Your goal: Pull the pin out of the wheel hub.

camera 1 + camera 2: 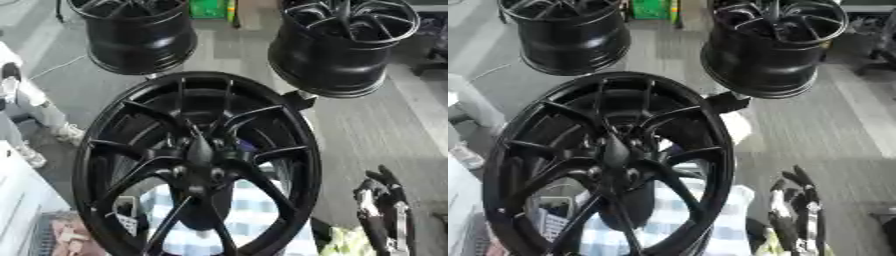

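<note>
1. The right hand (pixel 383 207) rests at the near right corner, fingers (pixel 388 178) relaxed and pointing up, holding nothing.
2. The black wheel hub (pixel 198 165) lies flat at centre-left, spokes facing the camera; I cannot make out the pin.
3. Two more black wheels (pixel 138 33) (pixel 341 45) stand behind, raised above the floor (pixel 376 125).

Even daylight, soft overall blur, faint glare on black wheel hub (pixel 199 165) spokes, w/ weak shadows.
</note>
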You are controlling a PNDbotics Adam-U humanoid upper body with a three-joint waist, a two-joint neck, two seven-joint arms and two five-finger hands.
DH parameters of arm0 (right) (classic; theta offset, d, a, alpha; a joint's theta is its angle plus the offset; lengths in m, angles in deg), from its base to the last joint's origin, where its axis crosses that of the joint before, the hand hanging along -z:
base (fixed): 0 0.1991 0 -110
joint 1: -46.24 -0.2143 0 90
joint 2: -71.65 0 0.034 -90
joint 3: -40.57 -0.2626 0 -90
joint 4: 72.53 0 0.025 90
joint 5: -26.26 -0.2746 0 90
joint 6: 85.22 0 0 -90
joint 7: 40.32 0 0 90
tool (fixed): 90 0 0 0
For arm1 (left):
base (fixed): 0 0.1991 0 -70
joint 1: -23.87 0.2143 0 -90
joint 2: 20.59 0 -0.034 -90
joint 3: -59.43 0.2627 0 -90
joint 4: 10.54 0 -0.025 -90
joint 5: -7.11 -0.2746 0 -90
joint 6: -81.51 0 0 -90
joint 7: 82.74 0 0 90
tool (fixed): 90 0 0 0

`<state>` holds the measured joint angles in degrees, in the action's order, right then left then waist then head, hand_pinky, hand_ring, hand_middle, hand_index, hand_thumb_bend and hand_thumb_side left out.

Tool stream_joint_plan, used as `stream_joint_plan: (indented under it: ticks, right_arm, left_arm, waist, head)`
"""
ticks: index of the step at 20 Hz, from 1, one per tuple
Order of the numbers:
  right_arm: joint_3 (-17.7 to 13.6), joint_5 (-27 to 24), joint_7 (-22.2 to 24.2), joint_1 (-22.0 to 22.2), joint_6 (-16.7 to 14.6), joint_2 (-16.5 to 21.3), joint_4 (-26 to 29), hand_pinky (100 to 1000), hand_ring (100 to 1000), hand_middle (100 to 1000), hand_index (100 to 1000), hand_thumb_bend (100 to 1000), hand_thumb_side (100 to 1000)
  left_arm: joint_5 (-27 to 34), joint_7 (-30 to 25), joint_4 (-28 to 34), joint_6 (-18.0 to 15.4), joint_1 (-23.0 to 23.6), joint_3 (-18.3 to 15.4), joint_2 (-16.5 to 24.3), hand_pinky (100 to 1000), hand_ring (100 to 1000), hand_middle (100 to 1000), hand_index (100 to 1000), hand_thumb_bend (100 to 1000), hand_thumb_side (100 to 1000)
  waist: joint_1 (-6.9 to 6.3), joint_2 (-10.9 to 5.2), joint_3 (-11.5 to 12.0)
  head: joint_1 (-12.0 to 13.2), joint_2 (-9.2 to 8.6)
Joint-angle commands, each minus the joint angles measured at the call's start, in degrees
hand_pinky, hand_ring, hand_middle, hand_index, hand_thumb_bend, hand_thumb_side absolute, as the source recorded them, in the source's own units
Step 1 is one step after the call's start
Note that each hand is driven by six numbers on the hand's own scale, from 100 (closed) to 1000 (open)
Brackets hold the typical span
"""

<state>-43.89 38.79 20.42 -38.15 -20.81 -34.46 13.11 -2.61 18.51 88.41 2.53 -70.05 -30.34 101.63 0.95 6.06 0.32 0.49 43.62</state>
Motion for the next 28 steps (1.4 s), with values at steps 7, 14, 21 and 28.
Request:
stream_joint_plan:
  ticks: [7,14,21,28]
  right_arm:
    - [-0.61,0.54,-0.56,-0.24,0.04,0.86,1.01,520,537,729,897,100,519]
    - [-0.66,0.53,-0.53,-0.2,0.1,0.86,1.0,520,537,729,897,100,518]
    - [-0.69,0.65,-0.5,-0.26,0.15,0.9,0.98,520,537,729,897,100,518]
    - [-0.79,0.68,-0.6,-0.22,0.22,0.83,1.01,520,537,730,897,100,518]
  left_arm:
    - [-2.82,5.96,-10.81,1.06,4.53,-5.67,-5.08,751,786,872,963,260,684]
    - [-3.4,9.65,-18.88,-1.78,2.52,-6.71,-5.92,768,813,893,969,356,829]
    - [1.2,11.16,-18.54,-3.76,2.95,-7.58,-7.51,745,791,870,960,243,820]
    - [9.72,11.72,-12.87,-6.81,4.96,-9.63,-11.5,715,761,852,945,100,802]
  waist:
    - [-0.37,-0.3,0.52]
    - [-0.29,-0.41,0.26]
    - [-0.34,-0.48,0.44]
    - [-0.21,-0.44,0.85]
  head:
    - [-0.49,-0.57]
    - [-0.74,-0.48]
    - [-1.03,-0.69]
    - [-1.41,-0.82]
